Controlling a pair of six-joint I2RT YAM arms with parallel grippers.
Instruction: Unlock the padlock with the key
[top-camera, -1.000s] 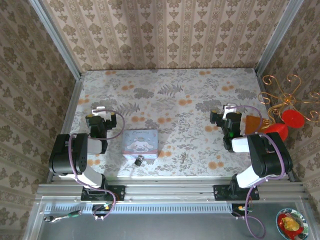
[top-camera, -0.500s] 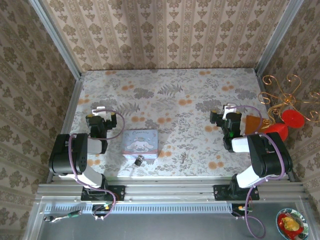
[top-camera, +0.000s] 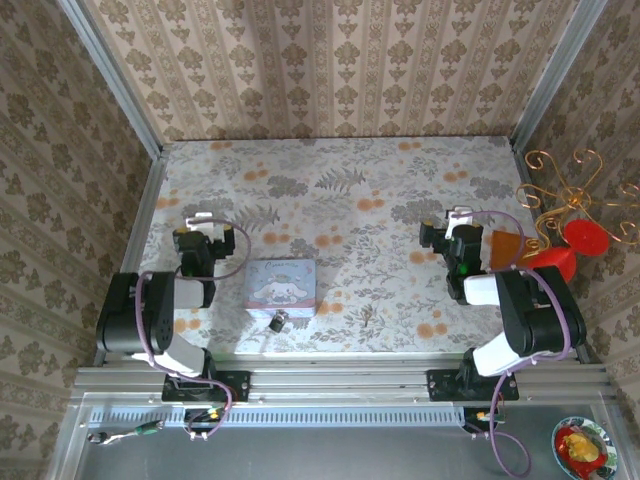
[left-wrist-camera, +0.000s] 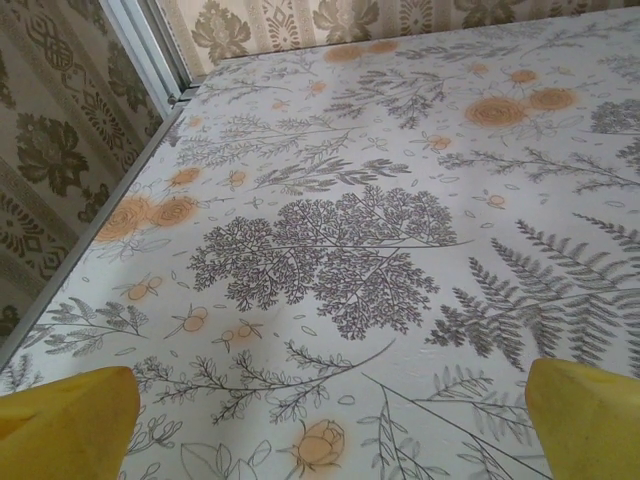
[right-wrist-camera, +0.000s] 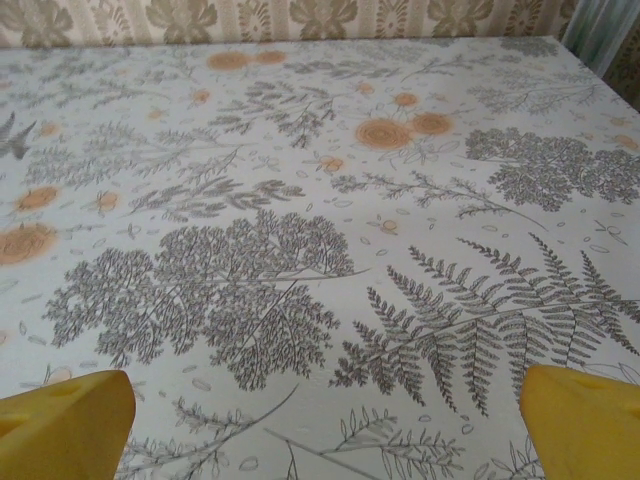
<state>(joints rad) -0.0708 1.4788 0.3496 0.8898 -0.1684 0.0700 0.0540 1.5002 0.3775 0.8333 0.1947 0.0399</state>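
Yellow-tipped left gripper (left-wrist-camera: 330, 425) and right gripper (right-wrist-camera: 325, 425) are standing fully spread, holding nothing. The padlock (top-camera: 278, 322) is lying just beside the tin (top-camera: 282, 283), with the key (top-camera: 369, 318) apart.

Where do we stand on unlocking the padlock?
Nothing looks done. The padlock lies at the near edge of the blue tin, the key apart on the floral tabletop to its right. Nothing is in hand: left pincer and right pincer are open, empty. Remaining: grasp the key, steady the padlock, insert, turn.
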